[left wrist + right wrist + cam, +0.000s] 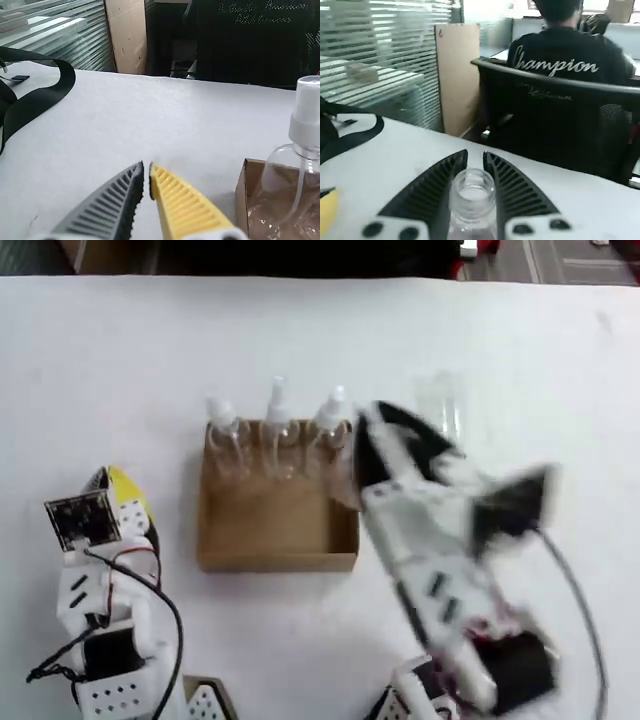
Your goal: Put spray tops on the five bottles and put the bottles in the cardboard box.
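A cardboard box (275, 525) lies at the table's middle. Three clear bottles with white spray tops (280, 425) stand along its far wall; one of them (300, 160) appears beside the box wall (245, 185) in the left wrist view. My right gripper (475, 156) is shut on the neck of an uncapped clear bottle (473, 192). In the high view this gripper (368, 440) hangs at the box's far right corner. Another clear uncapped bottle (440, 408) stands faintly on the table beyond it. My left gripper (145, 172) is shut and holds nothing; it sits left of the box (112, 488).
A black strap (40, 95) lies on the white table (120, 360) off to the left side. An office chair (555, 120) with a person seated facing away stands past the table's far edge. Both arm bases (120, 690) occupy the near edge.
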